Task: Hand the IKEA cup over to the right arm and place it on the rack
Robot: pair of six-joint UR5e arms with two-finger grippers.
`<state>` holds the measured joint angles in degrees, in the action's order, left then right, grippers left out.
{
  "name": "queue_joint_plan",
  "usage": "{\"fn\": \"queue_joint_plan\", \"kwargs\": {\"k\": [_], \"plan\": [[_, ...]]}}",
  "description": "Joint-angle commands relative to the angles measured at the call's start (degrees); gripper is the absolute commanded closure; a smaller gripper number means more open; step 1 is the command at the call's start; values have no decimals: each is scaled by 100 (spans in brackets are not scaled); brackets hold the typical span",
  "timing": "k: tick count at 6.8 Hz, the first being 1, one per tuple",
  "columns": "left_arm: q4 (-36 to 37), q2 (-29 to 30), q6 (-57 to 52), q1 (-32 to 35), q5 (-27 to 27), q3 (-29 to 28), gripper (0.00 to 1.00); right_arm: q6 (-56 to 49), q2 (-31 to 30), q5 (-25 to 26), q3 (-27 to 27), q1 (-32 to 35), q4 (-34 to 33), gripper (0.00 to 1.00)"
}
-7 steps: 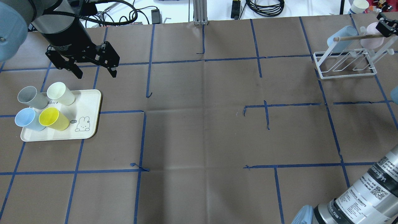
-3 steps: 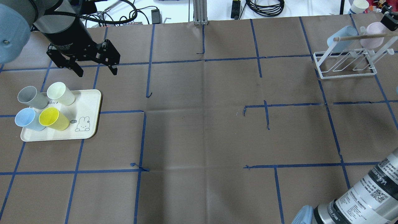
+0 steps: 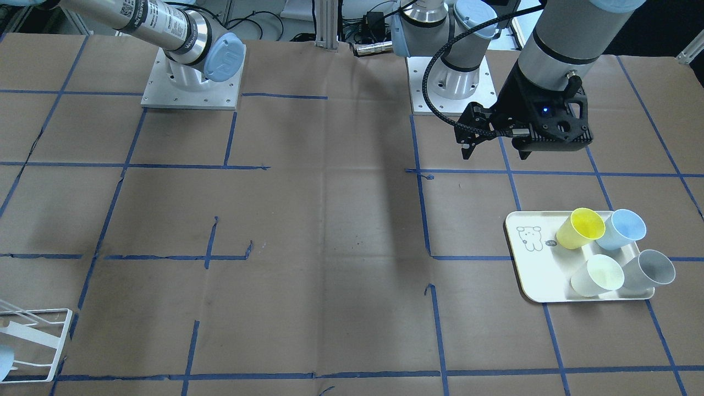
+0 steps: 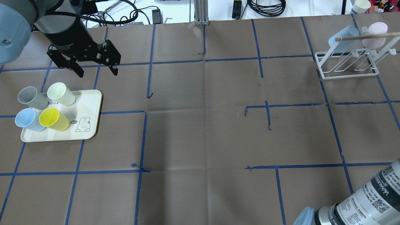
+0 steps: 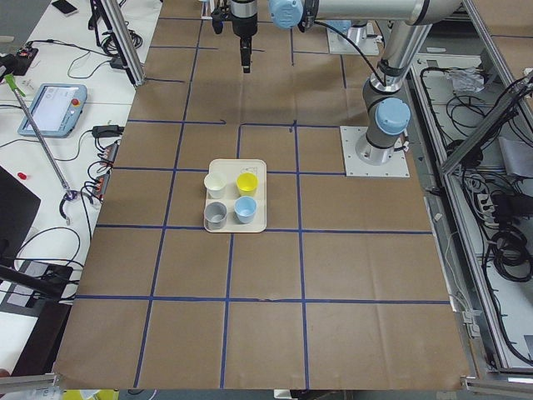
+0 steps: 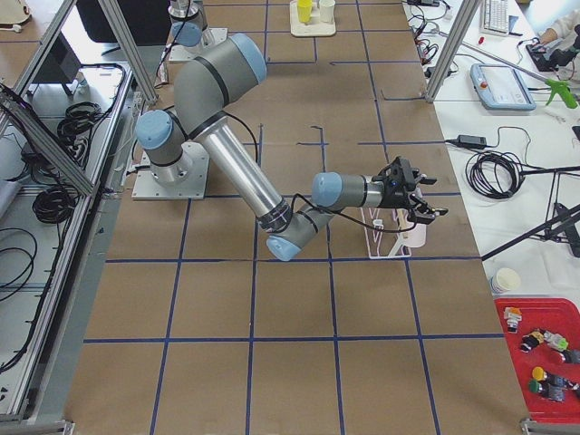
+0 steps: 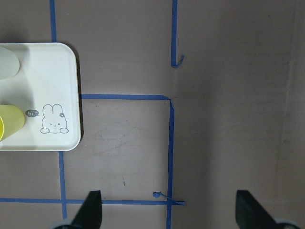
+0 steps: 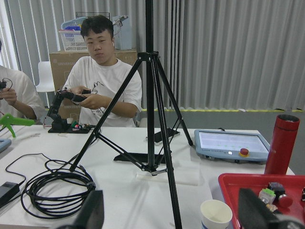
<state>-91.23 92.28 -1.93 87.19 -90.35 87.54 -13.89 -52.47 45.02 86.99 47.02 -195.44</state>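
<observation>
Plastic IKEA cups (image 4: 53,119): four stand on the bunny tray (image 4: 91,103), beside and below the left gripper (image 4: 97,74), whose jaws are spread and empty. The right gripper (image 8: 171,212), also spread and empty, hovers by the wire rack (image 4: 350,76), which holds two racked cups (image 4: 342,37). Pickup, handover and placement remain.

matt plastic cups (image 4: 53,119), wire rack (image 4: 347,65), paper tbl (image 4: 203,125)

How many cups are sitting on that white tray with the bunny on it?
4 on the tray: seen from overhead, grey cup and cream cup in the back row, blue cup and yellow cup in front. None looks hidden.
</observation>
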Motion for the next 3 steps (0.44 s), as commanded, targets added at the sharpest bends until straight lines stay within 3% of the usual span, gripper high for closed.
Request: {"fn": "queue_joint_plan", "kwargs": {"k": [1,3], "plan": [[0,0,0,0,0,-9,0,-962,-656,217,-15,140,2138,0],[0,-17,0,0,-9,0,0,-1055,-1289,1266,-6,385,3787,0]]}}
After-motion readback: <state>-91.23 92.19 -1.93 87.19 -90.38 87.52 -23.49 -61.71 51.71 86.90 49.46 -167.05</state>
